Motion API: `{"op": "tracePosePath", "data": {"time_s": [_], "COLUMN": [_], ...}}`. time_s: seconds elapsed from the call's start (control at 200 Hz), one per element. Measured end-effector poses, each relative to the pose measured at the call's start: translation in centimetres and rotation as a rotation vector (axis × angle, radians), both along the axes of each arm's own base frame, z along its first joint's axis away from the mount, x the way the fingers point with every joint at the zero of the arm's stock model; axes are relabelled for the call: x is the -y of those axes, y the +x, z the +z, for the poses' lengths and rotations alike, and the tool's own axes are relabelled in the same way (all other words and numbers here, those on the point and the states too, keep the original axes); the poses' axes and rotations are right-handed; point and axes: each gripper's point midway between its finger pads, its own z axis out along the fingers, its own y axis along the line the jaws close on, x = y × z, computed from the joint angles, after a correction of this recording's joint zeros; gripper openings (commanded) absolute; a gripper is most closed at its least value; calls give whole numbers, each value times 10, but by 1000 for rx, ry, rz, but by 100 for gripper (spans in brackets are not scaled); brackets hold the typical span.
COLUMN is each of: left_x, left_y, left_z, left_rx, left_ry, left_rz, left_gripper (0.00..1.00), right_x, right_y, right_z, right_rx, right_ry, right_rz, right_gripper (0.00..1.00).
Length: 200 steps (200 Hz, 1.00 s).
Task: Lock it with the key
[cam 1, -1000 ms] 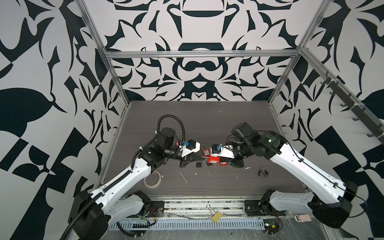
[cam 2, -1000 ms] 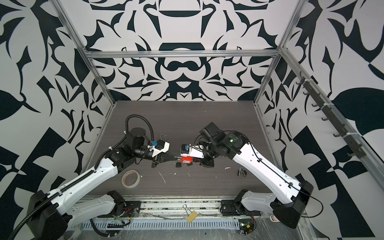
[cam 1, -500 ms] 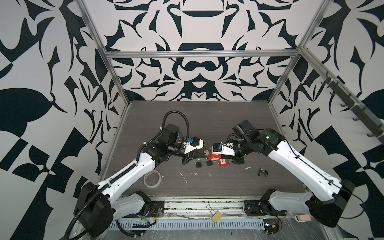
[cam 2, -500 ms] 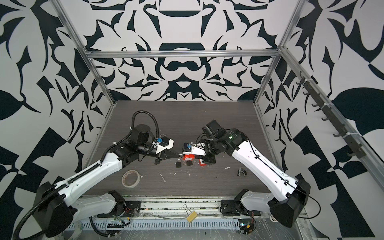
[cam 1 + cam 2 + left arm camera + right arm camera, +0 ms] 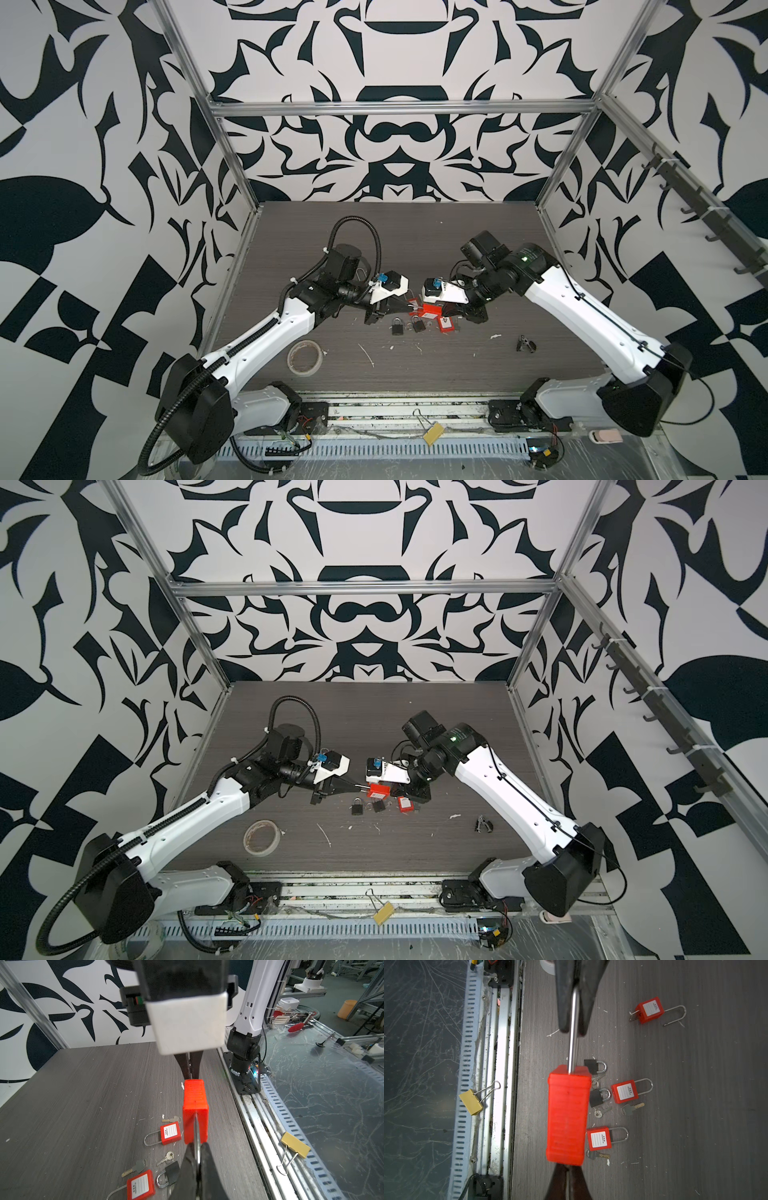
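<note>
1. Two grippers meet over the middle of the table [image 5: 415, 241], with one red lock [image 5: 430, 309] held between them, clear of the surface.
2. The left gripper [image 5: 197, 1155] is clamped on the lock's shackle [image 5: 574, 1049], a bare steel rod running from the red body straight into the grip.
3. The right gripper [image 5: 567, 1169] has its fingers pressed together at the lock's base, the end opposite the shackle. The body hides what sits between them, so I cannot tell whether a key is pinched there.
4. The lock lies roughly level, its long axis along the line from one gripper to the other.
5. On the table below and just beside it are three small red locks [image 5: 625, 1092] with white labels and two black locks [image 5: 597, 1098]. One of the red ones lies apart from the rest.
6. Loose keys [image 5: 631, 1108] lie among the clustered locks, some touching them.
7. A tape roll [image 5: 305, 357] lies flat near the left arm, well apart from the locks.
8. A small dark metal piece [image 5: 524, 344] lies near the right arm, too small to identify.
9. A yellow binder clip [image 5: 471, 1101] rests on the rail along the table's front edge.
</note>
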Motion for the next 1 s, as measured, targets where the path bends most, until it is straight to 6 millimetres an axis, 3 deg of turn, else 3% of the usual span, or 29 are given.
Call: {"op": "tracePosePath", "data": {"time_s": [0.435,0.715,1.0], "left_x": [-3,-7,-4], "left_y": [10,41,45], "left_z": [-10,-9,-7], "left_rx": [82,-89,-188], "left_ry": [31,32,38], "left_rz": [11,45,15], "left_gripper": [0,0,0], "right_x": [-2,-6,-5], "right_y": [8,41,47], "right_z": [-10,-12,-10], "right_rx": [-64,98,143], "right_ry": [-4,1,-10], "right_rz": [3,-32,-52], "right_gripper": [0,0,0]}}
